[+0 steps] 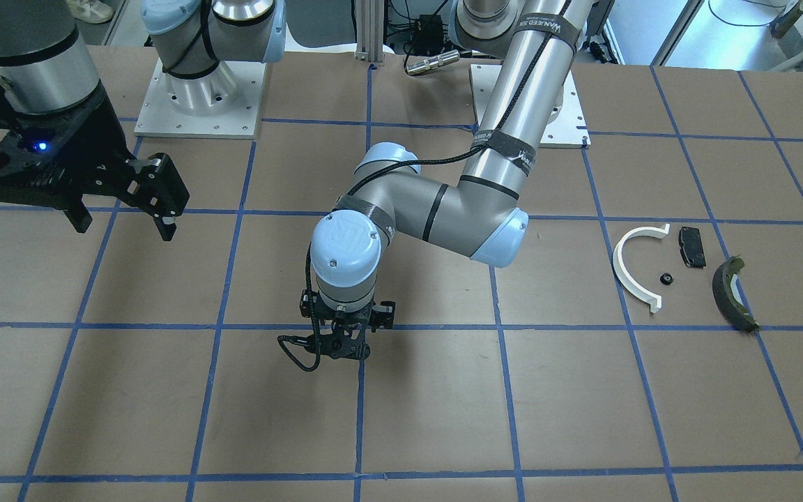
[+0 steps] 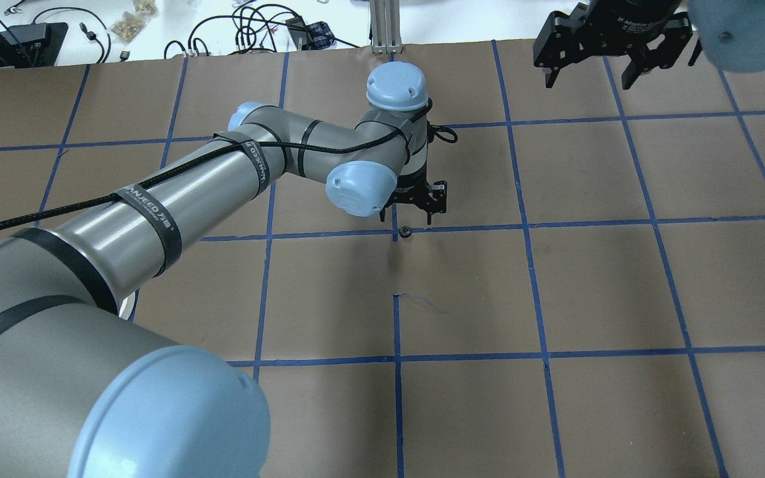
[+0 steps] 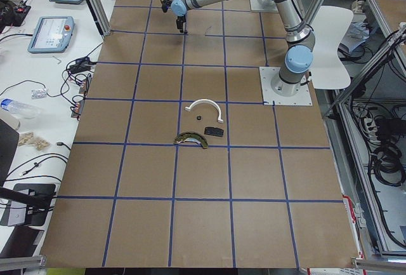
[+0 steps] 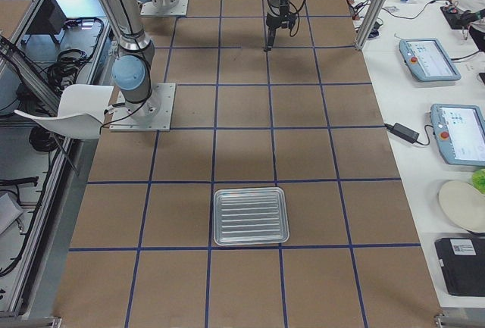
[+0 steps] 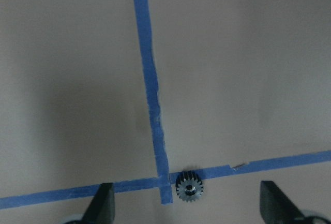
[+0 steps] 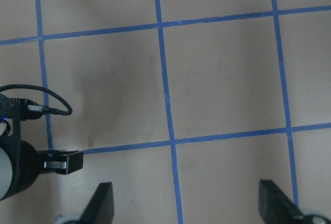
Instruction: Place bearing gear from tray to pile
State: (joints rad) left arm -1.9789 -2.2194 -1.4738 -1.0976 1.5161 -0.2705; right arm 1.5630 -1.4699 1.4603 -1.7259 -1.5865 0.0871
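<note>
The bearing gear (image 5: pixel 189 187), small, dark and toothed, lies flat on the table at a blue tape crossing; it also shows in the overhead view (image 2: pixel 406 232). My left gripper (image 5: pixel 189 206) is open, with a finger on each side of the gear and apart from it; in the overhead view the gripper (image 2: pixel 416 211) hangs just beyond the gear. The pile lies far off: a white half-ring arc (image 1: pixel 635 268), a black pad (image 1: pixel 692 246) and an olive curved shoe (image 1: pixel 732 293). The metal tray (image 4: pixel 251 216) looks empty. My right gripper (image 1: pixel 126 209) is open and empty.
A small black part (image 1: pixel 666 279) lies between the white arc and the shoe. The left arm's elbow and forearm (image 1: pixel 436 209) stretch over the table's middle. The arms' base plates (image 1: pixel 199 104) stand at the robot's side. The left wrist (image 6: pixel 20 167) shows in the right wrist view.
</note>
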